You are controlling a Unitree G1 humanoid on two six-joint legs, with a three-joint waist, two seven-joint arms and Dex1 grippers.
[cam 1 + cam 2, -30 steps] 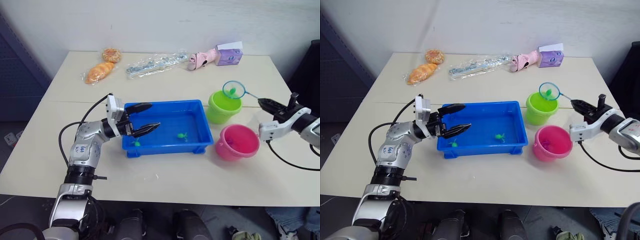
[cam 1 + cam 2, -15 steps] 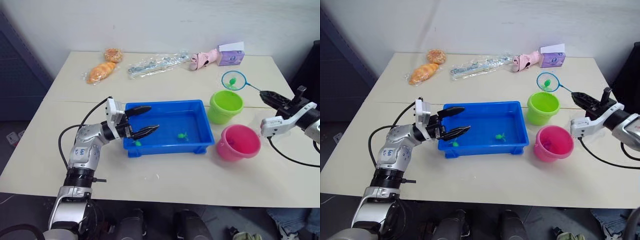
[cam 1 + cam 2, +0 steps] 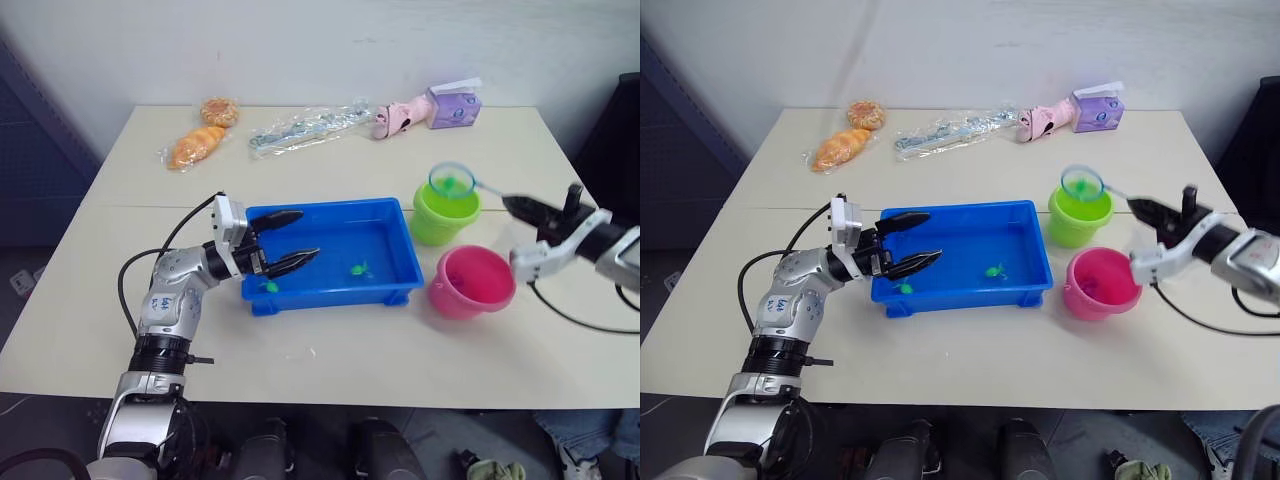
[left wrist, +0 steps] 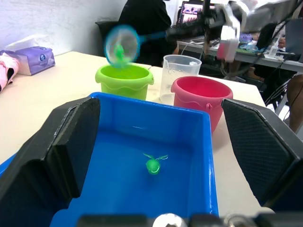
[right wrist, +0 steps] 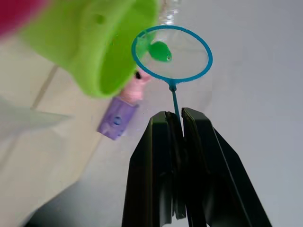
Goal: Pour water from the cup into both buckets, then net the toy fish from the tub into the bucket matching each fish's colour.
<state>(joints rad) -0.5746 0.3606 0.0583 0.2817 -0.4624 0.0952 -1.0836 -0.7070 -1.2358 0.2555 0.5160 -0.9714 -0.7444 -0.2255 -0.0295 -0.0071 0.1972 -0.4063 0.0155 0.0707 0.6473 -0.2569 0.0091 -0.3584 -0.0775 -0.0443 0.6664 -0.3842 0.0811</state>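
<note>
The blue tub (image 3: 330, 298) sits mid-table with two green toy fish (image 3: 360, 268) (image 3: 268, 286) in it. My left gripper (image 3: 305, 233) is open over the tub's left end, holding nothing. To the right of the tub stand the lime green bucket (image 3: 440, 222) and the pink bucket (image 3: 472, 284). My right gripper (image 3: 512, 204) is shut on the thin handle of the net (image 3: 450, 180). The net's hoop hangs just over the green bucket with a green fish (image 5: 160, 50) in it. The clear cup (image 4: 180, 75) stands to the right of the two buckets.
Along the table's far edge lie two bagged pastries (image 3: 198, 142), a clear plastic packet (image 3: 310, 125), a pink toy (image 3: 395, 118) and a purple tissue box (image 3: 452, 103). Bare tabletop runs in front of the tub and buckets.
The net with its green fish rose behind the green bucket, then came down and left over the bucket's mouth. My left gripper stayed open at the tub.
</note>
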